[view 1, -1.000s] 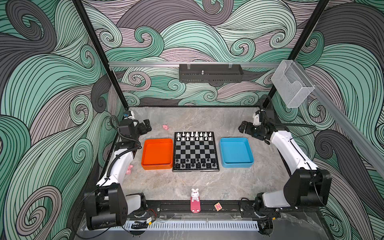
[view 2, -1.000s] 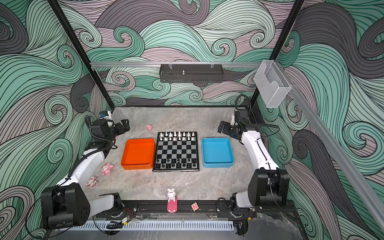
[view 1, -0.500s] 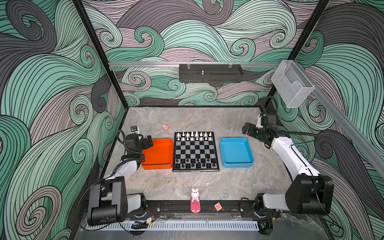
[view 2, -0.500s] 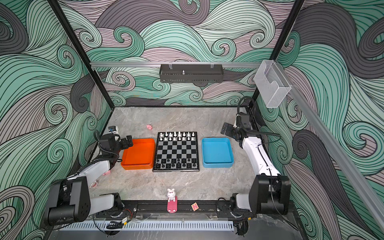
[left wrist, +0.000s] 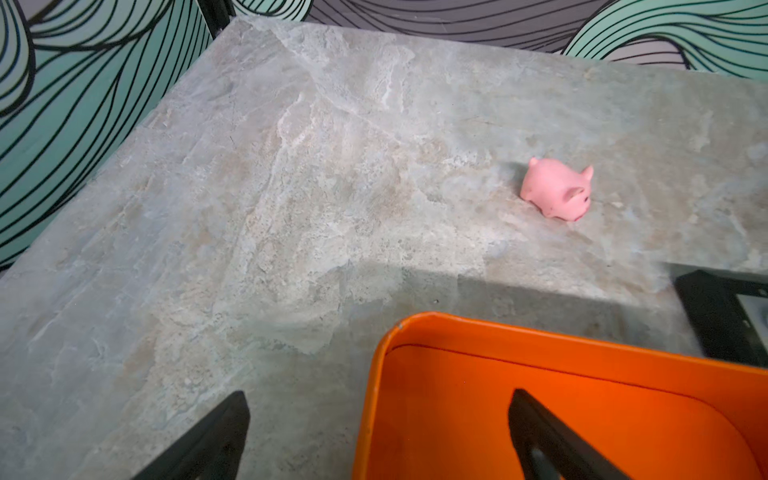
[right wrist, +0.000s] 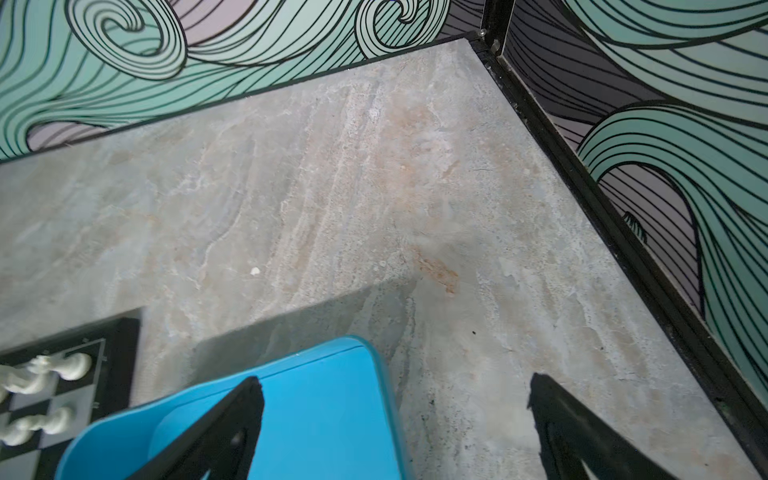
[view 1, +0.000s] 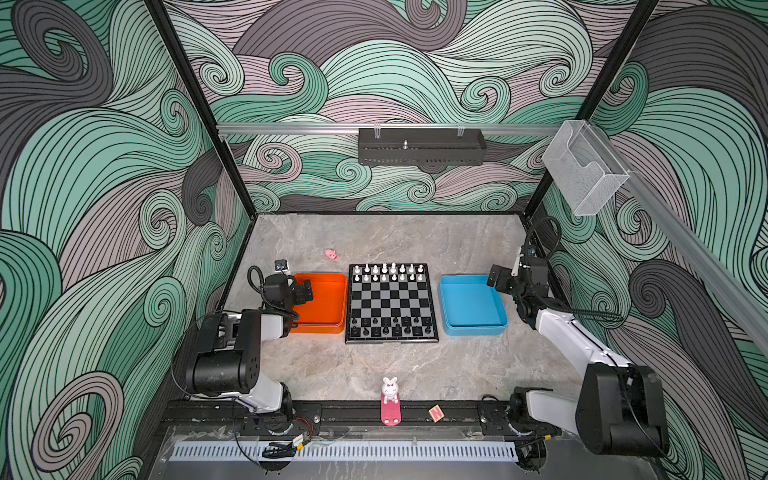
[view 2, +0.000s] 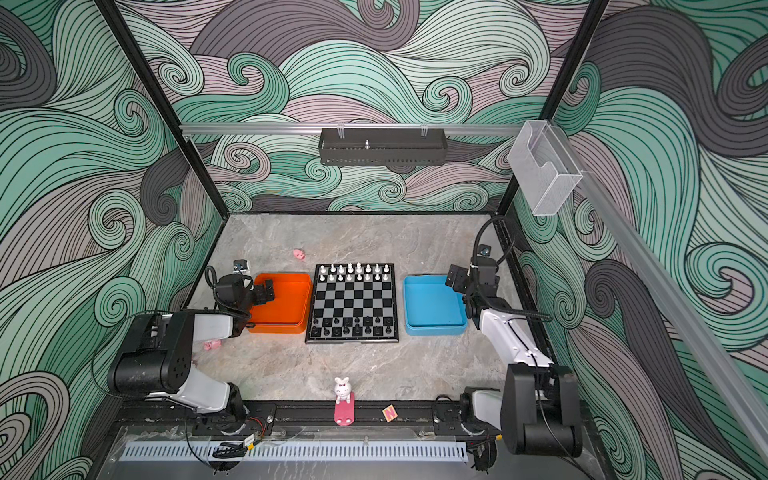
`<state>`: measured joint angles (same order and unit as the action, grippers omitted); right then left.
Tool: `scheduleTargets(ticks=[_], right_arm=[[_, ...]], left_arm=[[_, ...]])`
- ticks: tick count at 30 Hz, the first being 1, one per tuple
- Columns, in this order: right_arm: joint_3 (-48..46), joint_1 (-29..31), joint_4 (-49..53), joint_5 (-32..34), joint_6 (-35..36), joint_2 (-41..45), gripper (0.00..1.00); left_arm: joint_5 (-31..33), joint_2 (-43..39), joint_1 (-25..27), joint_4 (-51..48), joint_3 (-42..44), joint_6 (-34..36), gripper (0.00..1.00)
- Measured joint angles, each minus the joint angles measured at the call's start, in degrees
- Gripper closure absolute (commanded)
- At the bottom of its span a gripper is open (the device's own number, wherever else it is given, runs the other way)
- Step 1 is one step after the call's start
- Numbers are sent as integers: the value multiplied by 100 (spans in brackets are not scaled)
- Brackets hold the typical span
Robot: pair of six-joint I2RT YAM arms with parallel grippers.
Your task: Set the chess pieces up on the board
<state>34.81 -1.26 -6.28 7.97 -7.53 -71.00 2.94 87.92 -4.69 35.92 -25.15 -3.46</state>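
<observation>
Light: bright, even.
Shadows: soft, beside orange tray and blue tray.
Blur: chess pieces slightly smeared, right wrist view.

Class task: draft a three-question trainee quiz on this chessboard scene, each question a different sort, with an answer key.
1. True or false: the orange tray holds chess pieces.
2. On the board, the white pieces stand in: A) the far rows, B) the middle rows, C) the near rows?
3. Are the left tool and right tool open or shut?
Key: 1 false; 2 A; 3 open.
</observation>
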Motion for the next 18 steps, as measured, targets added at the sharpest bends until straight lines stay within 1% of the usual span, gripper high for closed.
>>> scheduleTargets(ticks=[3,6,12,18], right_arm=[[-352,0,-516,52,348,-87,0],[-378,0,-824,2,531,-245,0],[-396,0,-1394,-138,758,-518,1],[-629,0,-1893,-313,933,-693,0]], left_arm=[[-22,0,0,28,-57,20,1],[-46,0,0,31,-63,33,1],[-59,0,0,33,-63,37,1],[-59,0,0,35,-63,44,1]])
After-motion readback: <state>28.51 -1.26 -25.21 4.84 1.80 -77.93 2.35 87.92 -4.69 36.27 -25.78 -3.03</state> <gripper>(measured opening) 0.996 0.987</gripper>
